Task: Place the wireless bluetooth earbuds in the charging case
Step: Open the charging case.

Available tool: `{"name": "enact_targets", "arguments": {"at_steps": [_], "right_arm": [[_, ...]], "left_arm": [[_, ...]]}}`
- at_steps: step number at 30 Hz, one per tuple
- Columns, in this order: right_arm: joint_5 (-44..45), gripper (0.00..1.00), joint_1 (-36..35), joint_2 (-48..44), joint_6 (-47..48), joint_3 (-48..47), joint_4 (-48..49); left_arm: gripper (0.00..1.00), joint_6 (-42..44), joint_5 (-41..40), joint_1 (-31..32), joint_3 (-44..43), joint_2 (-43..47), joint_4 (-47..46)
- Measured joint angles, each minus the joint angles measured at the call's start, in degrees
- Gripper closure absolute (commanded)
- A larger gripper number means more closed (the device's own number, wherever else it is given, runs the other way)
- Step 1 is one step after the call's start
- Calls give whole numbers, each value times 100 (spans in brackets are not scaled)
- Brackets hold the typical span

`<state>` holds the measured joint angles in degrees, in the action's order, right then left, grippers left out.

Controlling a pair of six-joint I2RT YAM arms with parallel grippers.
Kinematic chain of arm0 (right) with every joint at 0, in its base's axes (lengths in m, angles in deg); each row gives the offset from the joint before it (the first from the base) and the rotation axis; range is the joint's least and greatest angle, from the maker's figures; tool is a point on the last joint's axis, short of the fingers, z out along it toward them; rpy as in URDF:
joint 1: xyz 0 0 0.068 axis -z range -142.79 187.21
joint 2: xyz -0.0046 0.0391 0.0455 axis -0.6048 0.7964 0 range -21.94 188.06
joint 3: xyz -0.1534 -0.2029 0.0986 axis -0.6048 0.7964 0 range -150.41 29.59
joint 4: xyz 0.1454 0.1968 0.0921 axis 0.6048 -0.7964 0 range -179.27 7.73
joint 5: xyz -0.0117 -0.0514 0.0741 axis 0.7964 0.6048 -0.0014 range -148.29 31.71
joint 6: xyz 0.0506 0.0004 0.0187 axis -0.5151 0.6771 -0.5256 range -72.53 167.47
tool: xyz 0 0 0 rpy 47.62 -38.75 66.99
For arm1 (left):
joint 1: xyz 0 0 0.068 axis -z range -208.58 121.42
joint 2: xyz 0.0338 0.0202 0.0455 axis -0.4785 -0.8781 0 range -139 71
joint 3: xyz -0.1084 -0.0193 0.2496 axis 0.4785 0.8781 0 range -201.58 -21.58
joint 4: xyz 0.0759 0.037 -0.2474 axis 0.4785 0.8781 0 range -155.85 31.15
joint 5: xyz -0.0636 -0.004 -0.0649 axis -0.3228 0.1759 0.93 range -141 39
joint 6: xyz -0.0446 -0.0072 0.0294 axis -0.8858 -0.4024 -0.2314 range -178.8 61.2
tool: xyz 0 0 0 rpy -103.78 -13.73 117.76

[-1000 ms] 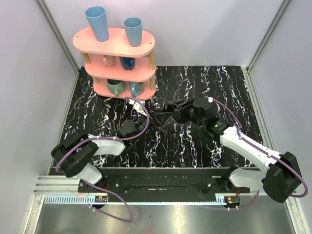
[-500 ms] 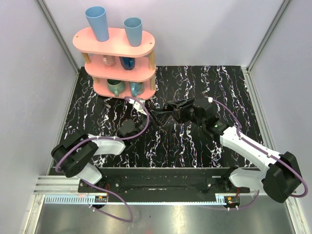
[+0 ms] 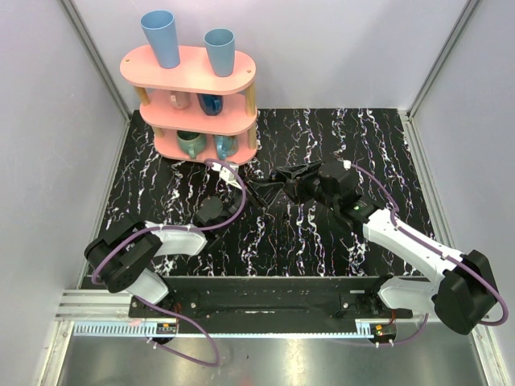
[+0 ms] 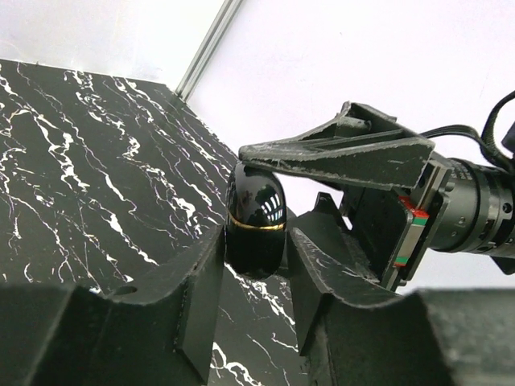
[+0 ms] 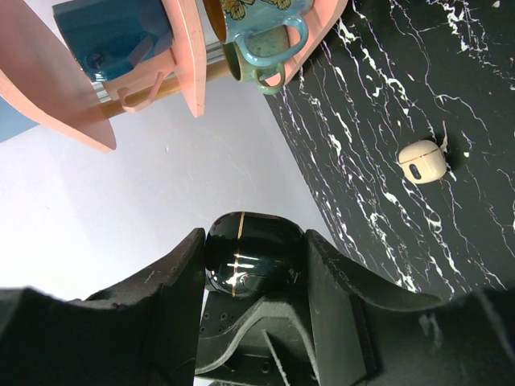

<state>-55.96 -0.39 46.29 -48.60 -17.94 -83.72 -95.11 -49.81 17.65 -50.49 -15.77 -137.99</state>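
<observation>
I have the left gripper (image 4: 256,241) and right gripper (image 5: 253,245) both clenched on the shut case (image 4: 256,211) above mid-worktop (image 3: 322,241); one earbud (image 5: 422,161) lies apart.

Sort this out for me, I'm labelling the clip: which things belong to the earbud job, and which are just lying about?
Job:
- case, gripped by the left fingers and the right fingers
- one earbud on the table; second not seen

Lying about:
- pink shelf
- two blue cups on top
- mugs inside
</observation>
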Motion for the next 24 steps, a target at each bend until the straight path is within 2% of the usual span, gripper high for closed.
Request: {"name": "enact_targets", "arguments": {"at_steps": [2, 7, 24], "right_arm": [[-4, 85, -2, 0, 2, 20, 0], [-24, 85, -2, 24, 2, 111, -24], [15, 85, -2, 31, 20, 127, 155]], "left_arm": [[47, -24, 0, 4, 0, 0, -24], [50, -72, -9, 15, 0, 0, -63], [46, -181, -15, 17, 0, -70, -92]]}}
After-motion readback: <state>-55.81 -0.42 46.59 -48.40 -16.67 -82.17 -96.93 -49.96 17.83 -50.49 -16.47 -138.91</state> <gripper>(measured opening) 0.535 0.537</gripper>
